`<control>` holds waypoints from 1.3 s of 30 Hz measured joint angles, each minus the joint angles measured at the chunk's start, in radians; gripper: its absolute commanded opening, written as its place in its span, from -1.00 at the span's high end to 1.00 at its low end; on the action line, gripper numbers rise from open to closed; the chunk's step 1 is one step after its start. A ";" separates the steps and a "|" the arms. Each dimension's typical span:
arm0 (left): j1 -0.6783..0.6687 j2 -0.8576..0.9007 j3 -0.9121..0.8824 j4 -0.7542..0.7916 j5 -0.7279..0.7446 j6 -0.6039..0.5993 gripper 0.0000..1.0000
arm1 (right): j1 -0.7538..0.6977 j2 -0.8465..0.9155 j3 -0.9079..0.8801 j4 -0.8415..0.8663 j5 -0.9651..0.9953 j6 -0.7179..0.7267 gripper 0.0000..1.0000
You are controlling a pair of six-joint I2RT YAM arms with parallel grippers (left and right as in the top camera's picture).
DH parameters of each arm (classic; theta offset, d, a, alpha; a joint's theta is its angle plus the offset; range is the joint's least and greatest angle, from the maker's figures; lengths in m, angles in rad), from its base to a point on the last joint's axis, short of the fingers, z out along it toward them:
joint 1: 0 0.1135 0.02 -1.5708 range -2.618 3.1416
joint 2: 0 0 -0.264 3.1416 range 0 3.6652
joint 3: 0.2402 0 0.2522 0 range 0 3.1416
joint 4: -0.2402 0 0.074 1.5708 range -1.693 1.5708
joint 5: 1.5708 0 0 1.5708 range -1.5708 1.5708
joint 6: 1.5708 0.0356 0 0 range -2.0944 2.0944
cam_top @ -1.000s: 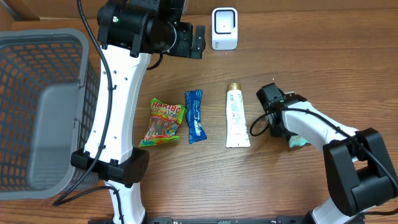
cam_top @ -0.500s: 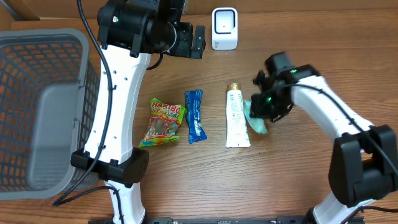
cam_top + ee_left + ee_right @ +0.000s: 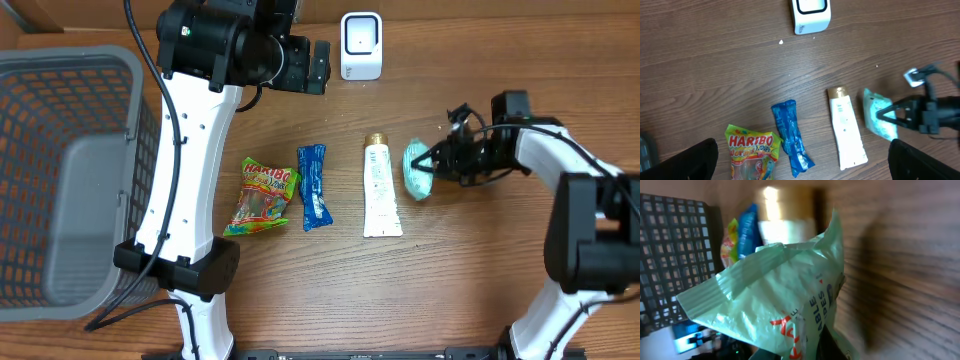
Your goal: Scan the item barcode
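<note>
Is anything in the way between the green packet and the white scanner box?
Nothing visible is. The right gripper holds the green packet, and only bare table lies between it and the white scanner. The tube lies beside the packet, off that path.

Right gripper (image 3: 432,163) pinches a green packet (image 3: 411,175) — just beside the white tube (image 3: 381,190).
</note>
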 measured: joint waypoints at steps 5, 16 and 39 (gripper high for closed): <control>0.000 0.000 0.000 0.000 0.000 0.000 -0.99 | -0.012 0.041 -0.008 0.003 0.065 0.050 0.59; 0.000 0.000 0.000 0.000 0.000 0.000 -0.99 | -0.048 0.029 0.103 -0.122 0.319 0.098 -0.72; 0.000 0.000 0.000 0.000 0.000 0.000 -0.99 | -0.040 0.029 0.314 -0.394 0.482 -0.094 -0.33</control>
